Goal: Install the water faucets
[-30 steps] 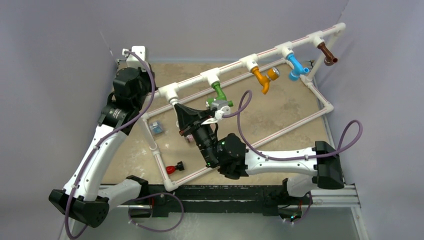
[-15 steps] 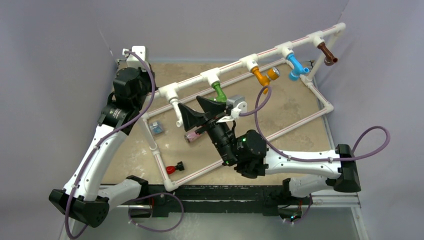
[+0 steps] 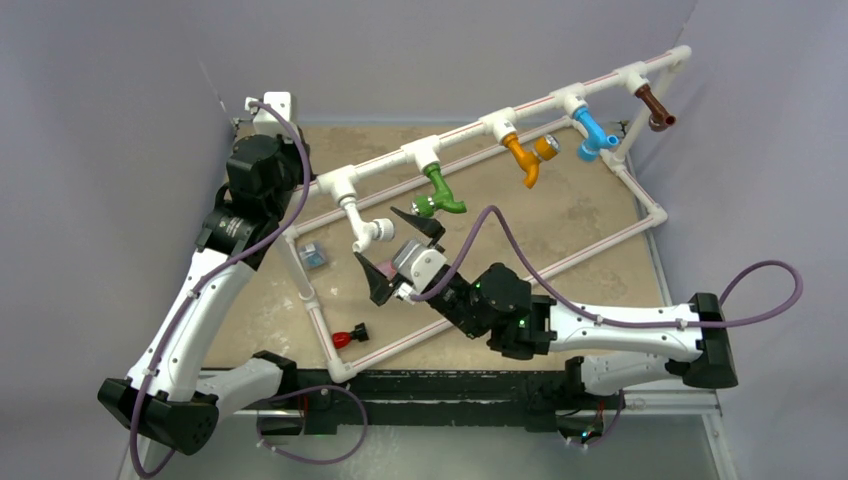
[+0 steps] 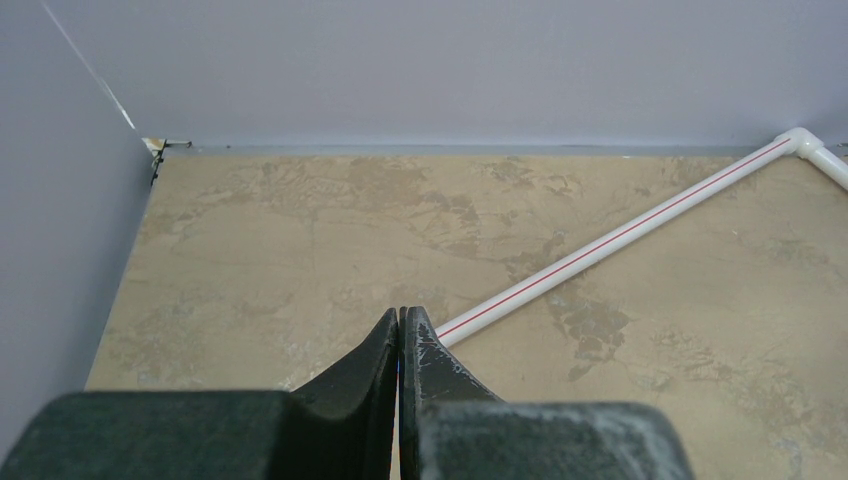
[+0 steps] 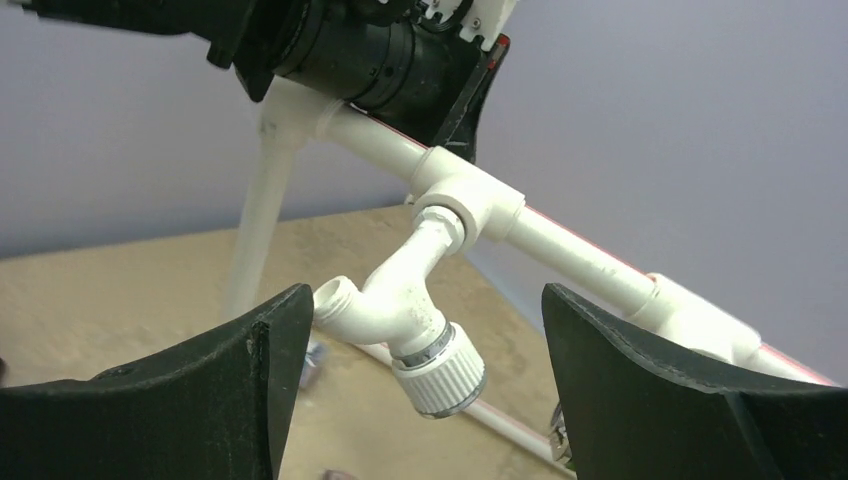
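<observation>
A white faucet (image 3: 366,231) (image 5: 410,310) hangs from the leftmost T-fitting of the white pipe frame (image 3: 470,133), its ribbed knob pointing down. Green (image 3: 438,190), orange (image 3: 526,156), blue (image 3: 593,133) and brown (image 3: 656,106) faucets hang from the other fittings along the same rail. My right gripper (image 3: 397,251) (image 5: 428,300) is open, just in front of the white faucet; its fingers stand wide on both sides and do not touch it. My left gripper (image 4: 400,316) is shut on nothing, over the tabletop at the far left, beside a frame pipe (image 4: 620,238).
Inside the frame's left end, a small clear blue box (image 3: 315,255) lies on the table. A red and black piece (image 3: 350,335) sits by the frame's near pipe. Grey walls close in at the back and both sides.
My right gripper has opened and drawn back from the white faucet towards the near side. The faucet stays hanging on its fitting. The left arm has not moved.
</observation>
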{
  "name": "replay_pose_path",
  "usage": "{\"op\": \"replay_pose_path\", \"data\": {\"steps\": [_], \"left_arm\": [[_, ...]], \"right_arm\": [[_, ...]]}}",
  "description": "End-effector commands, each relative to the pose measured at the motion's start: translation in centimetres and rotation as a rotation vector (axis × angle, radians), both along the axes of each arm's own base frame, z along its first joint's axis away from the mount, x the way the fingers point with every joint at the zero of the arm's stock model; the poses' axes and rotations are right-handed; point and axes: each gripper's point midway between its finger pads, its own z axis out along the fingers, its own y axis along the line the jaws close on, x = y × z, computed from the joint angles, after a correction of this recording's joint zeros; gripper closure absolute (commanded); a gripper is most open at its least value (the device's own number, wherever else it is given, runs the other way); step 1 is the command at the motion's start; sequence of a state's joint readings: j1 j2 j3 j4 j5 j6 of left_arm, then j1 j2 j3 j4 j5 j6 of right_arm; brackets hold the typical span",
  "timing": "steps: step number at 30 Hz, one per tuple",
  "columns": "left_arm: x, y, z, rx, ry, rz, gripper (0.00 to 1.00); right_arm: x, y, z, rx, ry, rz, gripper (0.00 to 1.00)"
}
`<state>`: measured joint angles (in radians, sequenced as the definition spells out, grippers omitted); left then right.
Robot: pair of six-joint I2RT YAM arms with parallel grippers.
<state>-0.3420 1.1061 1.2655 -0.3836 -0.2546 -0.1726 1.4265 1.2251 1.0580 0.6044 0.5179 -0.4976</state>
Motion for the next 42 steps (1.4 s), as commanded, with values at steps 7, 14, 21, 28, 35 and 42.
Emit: {"op": "replay_pose_path", "data": {"steps": [7,14,21,28,35,42], "left_arm": [[-2.9,-2.6,-9.3,0.059,0.327,-0.132,1.00],[-2.8,-2.6,-9.3,0.062,0.326,-0.133,1.00],[-2.9,-2.6,-9.4,0.067,0.325,-0.129,1.00],[-2.8,-2.6,-9.5,0.070,0.325,-0.128,1.00],[-2.8,-2.5,-9.5,0.072,0.326,-0.125,1.00],[-2.8,-2.5,-9.5,0.073,0.328,-0.125,1.00]], "right_arm": [[2.0,1.4,-1.1,-0.284,-0.320,-0.162,0.14],[3.2,2.1,-0.2,-0.275,-0.393,-0.276,0.19],[3.8,2.4,0.1,-0.259,-0.419,-0.347,0.44],[4.3,2.0,0.7,-0.171,-0.359,-0.392,1.00],[4.2,2.2,1.5,0.088,-0.117,-0.307,1.00],[3.9,2.6,2.0,0.278,0.059,-0.246,1.00]]}}
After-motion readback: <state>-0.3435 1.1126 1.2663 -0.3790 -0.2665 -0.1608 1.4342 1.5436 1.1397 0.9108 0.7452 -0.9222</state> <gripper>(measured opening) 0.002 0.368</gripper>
